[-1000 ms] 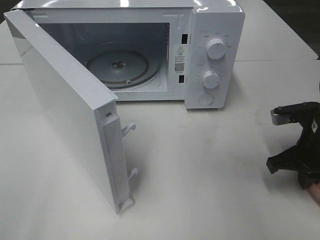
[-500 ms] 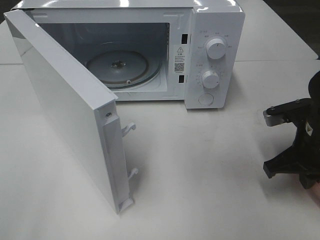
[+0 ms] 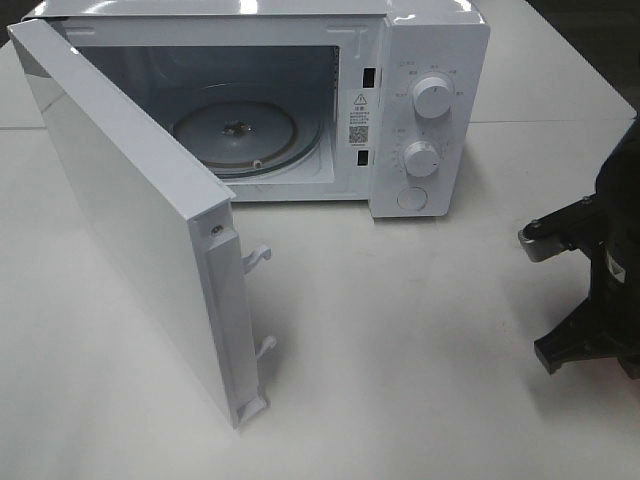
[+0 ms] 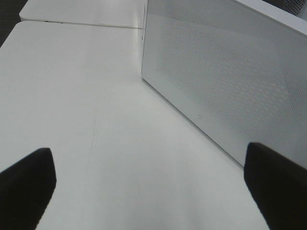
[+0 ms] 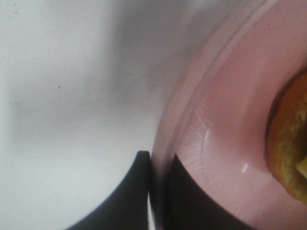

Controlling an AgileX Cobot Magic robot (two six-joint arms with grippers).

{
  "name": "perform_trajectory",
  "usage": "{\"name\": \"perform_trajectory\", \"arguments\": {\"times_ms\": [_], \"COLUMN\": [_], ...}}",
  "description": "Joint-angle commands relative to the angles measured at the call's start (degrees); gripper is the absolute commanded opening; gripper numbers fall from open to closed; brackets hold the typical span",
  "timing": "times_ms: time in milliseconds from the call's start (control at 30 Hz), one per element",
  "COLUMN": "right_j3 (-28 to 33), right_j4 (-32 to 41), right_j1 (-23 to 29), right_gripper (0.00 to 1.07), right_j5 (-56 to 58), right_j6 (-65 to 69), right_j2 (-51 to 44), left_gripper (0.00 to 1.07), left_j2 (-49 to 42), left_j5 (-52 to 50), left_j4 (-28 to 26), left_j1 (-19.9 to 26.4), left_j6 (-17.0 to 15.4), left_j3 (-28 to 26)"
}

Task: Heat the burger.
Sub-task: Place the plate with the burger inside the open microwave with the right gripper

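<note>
The burger [image 5: 289,143] shows only as a golden-brown edge on a round pink plate [image 5: 230,105] in the right wrist view. My right gripper [image 5: 156,167] is shut on the plate's rim, one black finger [image 5: 127,196] outside it and the other inside it. In the high view only the right arm [image 3: 600,270] and a pink sliver of plate appear, at the right edge; the burger is out of that frame. The white microwave [image 3: 430,110] stands open at the back, its glass turntable [image 3: 235,130] bare. My left gripper [image 4: 153,191] is open over the table beside the door's outer face [image 4: 225,76].
The microwave door [image 3: 130,230] is swung far out to the front left, with its latch hooks [image 3: 258,256] pointing into the middle of the white table [image 3: 420,340]. Two dials and a round button sit on the control panel [image 3: 422,158].
The right arm has shifted a little left and turned at the right edge. A pink sliver of plate seen there earlier is still in the high view. The left gripper stays open.
</note>
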Motion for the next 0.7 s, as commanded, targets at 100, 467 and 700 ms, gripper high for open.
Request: {"name": "perform_trajectory", "arguments": {"times_ms": [100,467,700], "right_j3": [0.2,0.2,0.2], "right_j4": [-3.4,-5.4,-5.4], "right_j1": [2.6,10.1,14.1], "right_gripper": [0.0,0.0,0.0], "right_j5": [4.9,11.6,14.0], "right_j6": [1.0,2.5,2.4], "right_j2": [-2.3,-7.6,-10.4], "left_gripper": [1.0,1.0,1.0], "left_j2": [-1.2,-1.2,-1.2], "left_j5": [-0.5,-0.5,-0.5], "left_j4": [-0.2,-0.2,-0.2], "left_j1": [0.2,0.2,0.2], "left_j6": [0.2,0.2,0.2], "left_j3": [0.1,0.1,0.1]}}
